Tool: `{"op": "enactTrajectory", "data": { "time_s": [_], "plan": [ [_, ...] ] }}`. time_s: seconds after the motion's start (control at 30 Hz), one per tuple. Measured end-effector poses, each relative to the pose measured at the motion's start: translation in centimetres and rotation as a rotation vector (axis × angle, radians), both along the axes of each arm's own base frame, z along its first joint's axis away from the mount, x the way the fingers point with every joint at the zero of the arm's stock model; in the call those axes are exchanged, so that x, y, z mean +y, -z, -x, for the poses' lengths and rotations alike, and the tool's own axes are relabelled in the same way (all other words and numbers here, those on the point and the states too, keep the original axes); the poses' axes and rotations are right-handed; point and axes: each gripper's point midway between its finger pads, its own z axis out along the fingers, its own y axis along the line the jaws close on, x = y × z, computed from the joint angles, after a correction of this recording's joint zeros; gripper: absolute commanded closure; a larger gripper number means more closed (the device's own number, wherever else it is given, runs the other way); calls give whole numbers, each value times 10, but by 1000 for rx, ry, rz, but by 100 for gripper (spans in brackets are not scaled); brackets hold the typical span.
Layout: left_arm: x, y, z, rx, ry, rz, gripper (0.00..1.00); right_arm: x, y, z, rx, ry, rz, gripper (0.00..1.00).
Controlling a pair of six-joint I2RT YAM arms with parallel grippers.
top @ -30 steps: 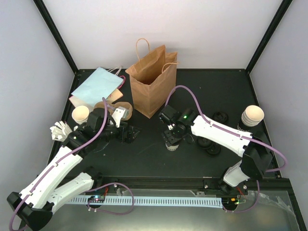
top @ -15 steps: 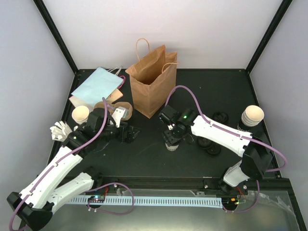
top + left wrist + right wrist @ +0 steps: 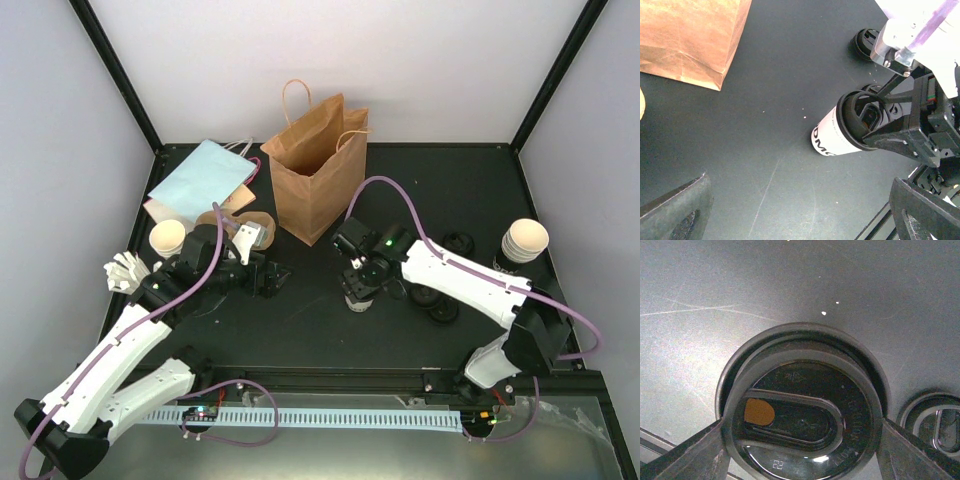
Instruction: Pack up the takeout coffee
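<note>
Carefully, right jaws clamped on the black lid (image 3: 805,410), left jaws spread wide, I'd centre it over the paper cup (image 3: 832,137) before pressing.

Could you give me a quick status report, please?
Left gripper open, clear of the cup. Right gripper shut on lid, lid over the cup's mouth. Brown bag stands open beyond; nothing between.

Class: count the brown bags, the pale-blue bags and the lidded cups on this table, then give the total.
Brown bag: 1
Pale-blue bag: 1
Lidded cup: 1
Total: 3
</note>
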Motion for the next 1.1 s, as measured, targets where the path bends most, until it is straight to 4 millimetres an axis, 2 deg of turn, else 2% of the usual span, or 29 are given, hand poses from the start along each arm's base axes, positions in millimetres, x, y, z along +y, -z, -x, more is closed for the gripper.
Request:
{"op": "enactTrajectory", "data": {
  "time_s": [0.23,0.47,0.6,0.93,1.0,1.1],
  "plan": [
    [1,0,-1,0,-5,-3,1,-3,-17,-2,-35,5,-14,23],
    [13,2,-15,21,-105,-70,1,-9,-42,-4,-101,15,-54,24],
    [24,-17,-35,1,-189,-113,1,-15,-53,-4,-134,22,-66,25],
    [49,-97,-90,-117,-336,-129,1,-27,-68,-2,-187,34,-78,26],
    [50,-107,-104,-126,-345,-143,1,-30,-68,0,-190,35,-81,26],
    [50,-110,-127,-120,-348,-172,1,-35,-65,4,-186,34,-81,27]
  ]
}}
